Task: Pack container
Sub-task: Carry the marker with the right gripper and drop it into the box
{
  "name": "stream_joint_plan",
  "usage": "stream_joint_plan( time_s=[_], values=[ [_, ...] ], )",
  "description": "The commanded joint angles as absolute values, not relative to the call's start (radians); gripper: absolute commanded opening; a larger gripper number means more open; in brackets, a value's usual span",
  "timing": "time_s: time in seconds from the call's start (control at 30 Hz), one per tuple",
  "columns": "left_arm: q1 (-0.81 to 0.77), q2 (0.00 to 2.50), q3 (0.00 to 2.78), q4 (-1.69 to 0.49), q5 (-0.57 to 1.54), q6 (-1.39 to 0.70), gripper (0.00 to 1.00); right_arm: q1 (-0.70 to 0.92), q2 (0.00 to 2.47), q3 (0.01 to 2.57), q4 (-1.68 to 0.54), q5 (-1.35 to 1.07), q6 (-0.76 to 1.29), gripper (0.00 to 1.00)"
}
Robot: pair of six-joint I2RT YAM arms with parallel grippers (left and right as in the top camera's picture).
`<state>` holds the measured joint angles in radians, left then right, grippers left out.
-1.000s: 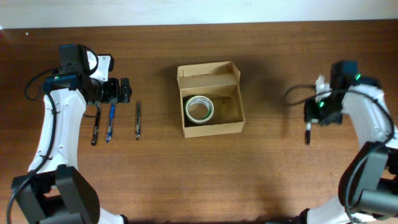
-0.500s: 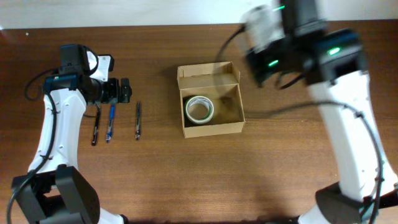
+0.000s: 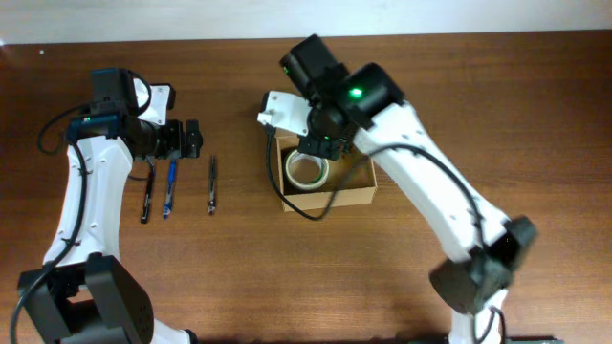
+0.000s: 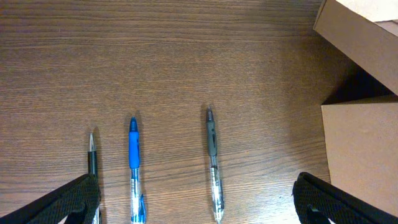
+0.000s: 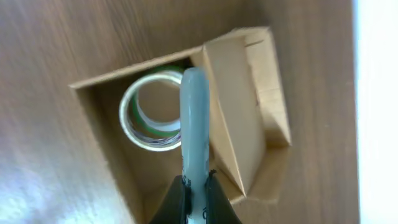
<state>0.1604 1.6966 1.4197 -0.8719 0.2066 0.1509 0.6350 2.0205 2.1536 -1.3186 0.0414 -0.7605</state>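
The small tan cardboard box (image 3: 330, 199) sits open at the centre of the brown wooden table (image 3: 535, 115) in the overhead view, with its lid flap raised along the upper edge. A cream roll of tape (image 5: 127, 121) lies in the box's left part, and bare cardboard shows beside it. The right gripper (image 5: 194, 186) is clamped on a pale grey pen-like stick (image 5: 194, 118) above the box, its tip by the roll's rim. At the left of the frame, the left gripper (image 3: 189, 139) is spread wide above a black pen (image 4: 92, 155), a blue pen (image 4: 133, 155) and a grey pen (image 4: 212, 137). The pens lie parallel with gaps between them.
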Motion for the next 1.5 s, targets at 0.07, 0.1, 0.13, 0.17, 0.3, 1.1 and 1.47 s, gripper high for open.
stream_joint_plan(
  time_s=[0.07, 0.1, 0.13, 0.17, 0.3, 1.1, 1.47],
  values=[
    [0.164, 1.707, 1.439, -0.872, 0.217, 0.167, 0.99, 0.616, 2.127, 2.143, -1.329, 0.057, -0.823, 0.04],
    [0.164, 1.707, 1.439, -0.872, 0.217, 0.167, 0.99, 0.615, 2.149, 2.143, -1.329, 0.057, -0.823, 0.04],
    [0.164, 1.707, 1.439, -0.872, 0.217, 0.167, 0.99, 0.614, 2.165, 2.143, -1.329, 0.057, -0.823, 0.04],
    [0.164, 1.707, 1.439, -0.872, 0.217, 0.167, 0.99, 0.614, 2.176, 2.143, -1.33, 0.056, -0.823, 0.04],
    [0.164, 1.707, 1.439, -0.872, 0.217, 0.167, 0.99, 0.614, 2.204, 2.143, -1.351, 0.004, -0.842, 0.04],
    [0.164, 1.707, 1.439, -0.872, 0.217, 0.167, 0.99, 0.614, 2.229, 2.143, -1.455, -0.124, -0.987, 0.04],
    [0.164, 1.707, 1.439, -0.872, 0.217, 0.167, 0.99, 0.614, 2.289, 2.071, -1.462, -0.147, -0.987, 0.04]
  ],
)
